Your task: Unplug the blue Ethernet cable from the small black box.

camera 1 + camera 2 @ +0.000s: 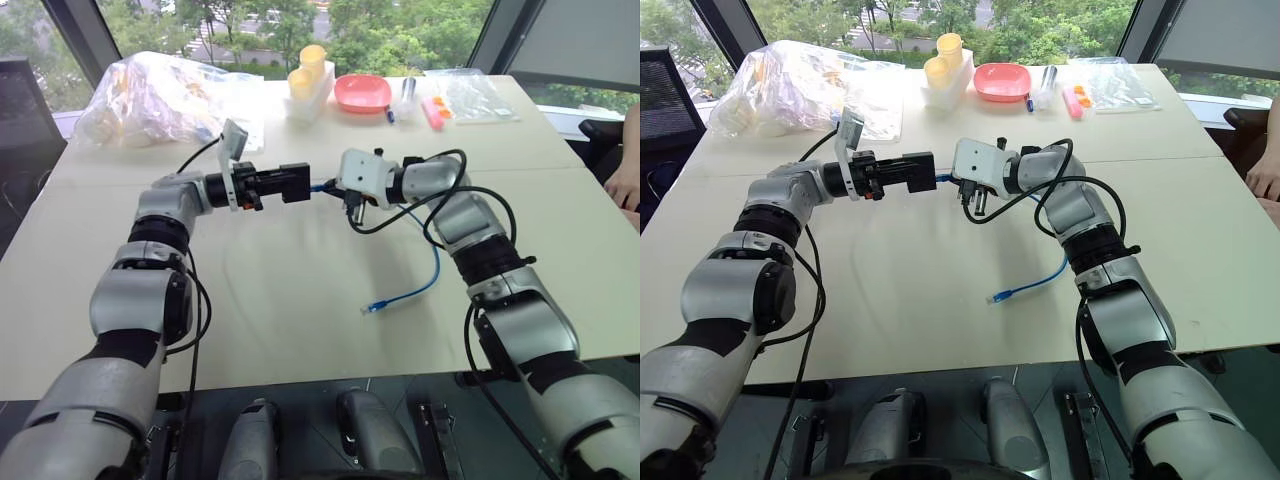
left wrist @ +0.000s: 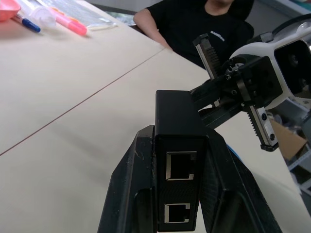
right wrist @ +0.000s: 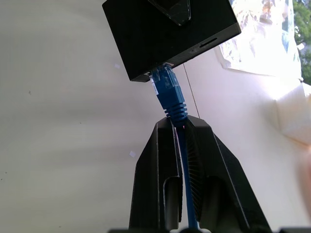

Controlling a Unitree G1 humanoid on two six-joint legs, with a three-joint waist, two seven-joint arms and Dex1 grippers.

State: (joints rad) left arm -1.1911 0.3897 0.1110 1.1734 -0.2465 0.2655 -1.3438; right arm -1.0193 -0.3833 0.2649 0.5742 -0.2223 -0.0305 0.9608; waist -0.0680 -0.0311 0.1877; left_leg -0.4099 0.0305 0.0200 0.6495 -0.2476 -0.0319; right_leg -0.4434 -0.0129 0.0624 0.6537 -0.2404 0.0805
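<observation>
My left gripper (image 1: 302, 184) is shut on the small black box (image 1: 294, 183) and holds it above the middle of the table, its fingers (image 2: 131, 194) pressing on both sides of it. Two empty ports show on the box (image 2: 180, 145) in the left wrist view. The blue Ethernet cable (image 1: 425, 280) has one plug (image 3: 166, 90) seated in the box (image 3: 165, 34). My right gripper (image 3: 177, 122) is shut on the cord just behind that plug. From there the cord hangs down to the table. Its free plug (image 1: 372, 308) lies on the tabletop.
Along the table's far edge (image 1: 300, 160) stand a crumpled plastic bag (image 1: 150, 100), yellow cups in a white holder (image 1: 308, 75), a pink bowl (image 1: 362, 93), markers and a clear bag (image 1: 470, 95). A person (image 2: 194, 24) sits at the table's right side.
</observation>
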